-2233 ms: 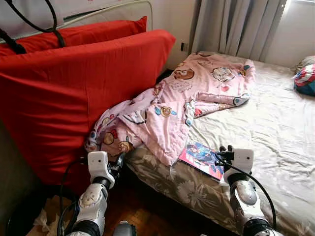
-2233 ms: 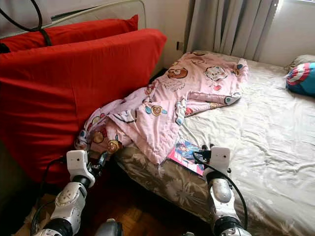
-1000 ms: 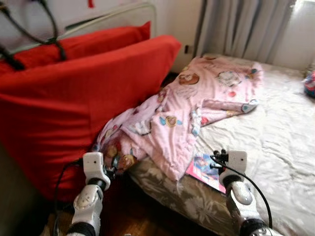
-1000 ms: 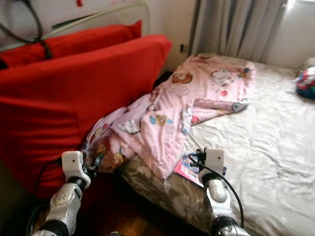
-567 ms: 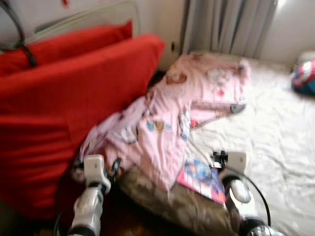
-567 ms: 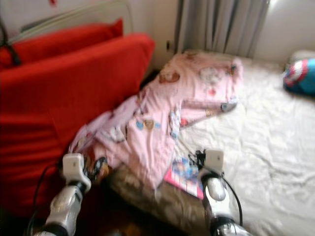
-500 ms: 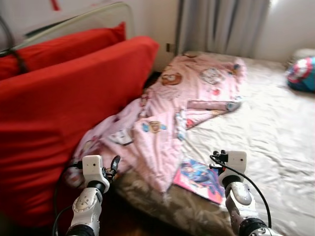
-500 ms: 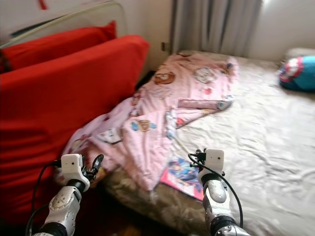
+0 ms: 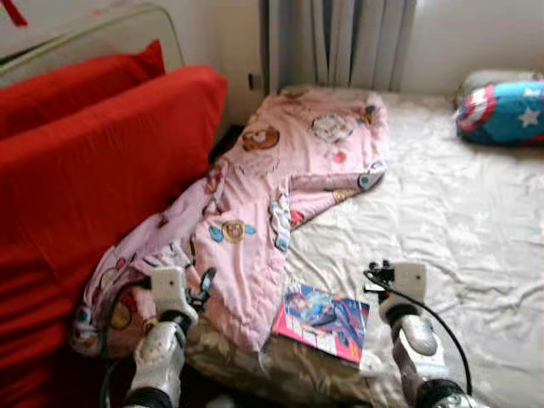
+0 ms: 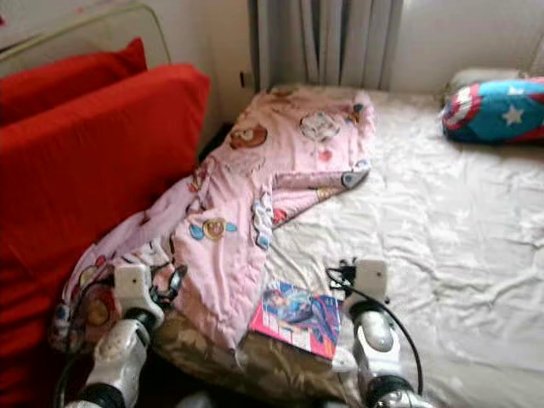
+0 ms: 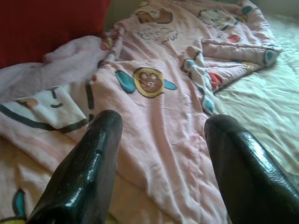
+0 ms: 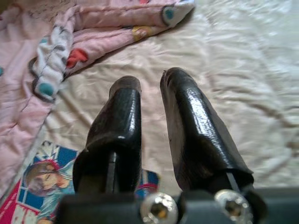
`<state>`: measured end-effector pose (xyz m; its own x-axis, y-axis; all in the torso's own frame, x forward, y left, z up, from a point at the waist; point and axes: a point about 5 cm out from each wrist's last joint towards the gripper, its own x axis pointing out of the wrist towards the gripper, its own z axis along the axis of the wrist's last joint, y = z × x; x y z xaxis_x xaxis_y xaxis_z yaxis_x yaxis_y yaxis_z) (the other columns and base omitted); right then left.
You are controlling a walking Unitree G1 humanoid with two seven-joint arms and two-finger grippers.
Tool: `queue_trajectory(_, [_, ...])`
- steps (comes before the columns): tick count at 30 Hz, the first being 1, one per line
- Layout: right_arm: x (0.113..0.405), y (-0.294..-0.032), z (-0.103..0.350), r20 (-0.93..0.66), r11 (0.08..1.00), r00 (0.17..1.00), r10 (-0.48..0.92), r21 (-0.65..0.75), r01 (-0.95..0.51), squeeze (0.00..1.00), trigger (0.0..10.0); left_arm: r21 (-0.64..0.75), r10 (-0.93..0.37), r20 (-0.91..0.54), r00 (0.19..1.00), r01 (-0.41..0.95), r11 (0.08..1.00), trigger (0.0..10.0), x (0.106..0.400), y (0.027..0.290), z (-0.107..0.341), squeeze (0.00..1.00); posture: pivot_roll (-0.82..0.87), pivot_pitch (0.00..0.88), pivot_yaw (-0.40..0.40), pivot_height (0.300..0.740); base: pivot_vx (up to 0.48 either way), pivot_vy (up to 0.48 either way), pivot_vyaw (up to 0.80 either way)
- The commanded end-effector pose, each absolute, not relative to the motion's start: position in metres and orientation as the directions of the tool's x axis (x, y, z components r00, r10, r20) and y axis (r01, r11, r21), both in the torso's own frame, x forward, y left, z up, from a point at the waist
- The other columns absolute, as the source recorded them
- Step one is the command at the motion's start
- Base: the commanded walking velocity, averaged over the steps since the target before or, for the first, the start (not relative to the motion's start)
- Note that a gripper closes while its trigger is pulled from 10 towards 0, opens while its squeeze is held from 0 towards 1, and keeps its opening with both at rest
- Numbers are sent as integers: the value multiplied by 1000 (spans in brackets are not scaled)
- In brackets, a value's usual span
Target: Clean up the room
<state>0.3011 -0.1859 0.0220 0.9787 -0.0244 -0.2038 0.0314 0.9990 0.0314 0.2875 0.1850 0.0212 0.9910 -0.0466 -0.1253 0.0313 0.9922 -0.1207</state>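
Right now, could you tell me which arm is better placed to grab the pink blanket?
Left. The left gripper hovers open directly over the pink blanket, while the right gripper, nearly closed, sits over the bedsheet beside the comic book.

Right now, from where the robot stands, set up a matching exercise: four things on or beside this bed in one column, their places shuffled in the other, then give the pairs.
Things:
1. pink cartoon-print blanket
2. glossy colourful comic book
3. blue star-shield pillow
4. big red cushion

Places:
A. far right corner of the bed
B. flat on the near bed edge, between the two hands
C. upright, left of the bed
D. draped from the bed's far left to its near corner

Pairs: 1-D, 2-B, 3-A, 4-C
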Motion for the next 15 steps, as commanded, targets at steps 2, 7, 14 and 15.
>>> queue_trajectory(2, [303, -178, 24, -193, 1000, 981, 6, 13, -3, 0, 10000, -117, -35, -117, 993, 21, 993, 10000, 288, 190, 23, 0, -57, 0, 27, 656, 0, 0, 0])
queue_trajectory(7, [298, -177, 21, -193, 1000, 981, 23, 17, -20, 0, 10000, -115, -31, -107, 994, 18, 993, 10000, 282, 191, 22, 0, -37, 0, 4, 638, 0, 0, 0])
queue_trajectory(14, [286, -169, 8, -231, 997, 970, 72, 25, -68, 0, 10000, -120, 5, -95, 995, -16, 993, 10000, 270, 194, 18, 0, -6, 34, -32, 638, 0, 0, 0])
queue_trajectory(15, [286, -167, 7, -236, 997, 969, 78, 24, -74, 0, 10000, -121, 5, -91, 996, -16, 992, 10000, 269, 193, 18, 0, -5, 39, -34, 638, 0, 0, 0])
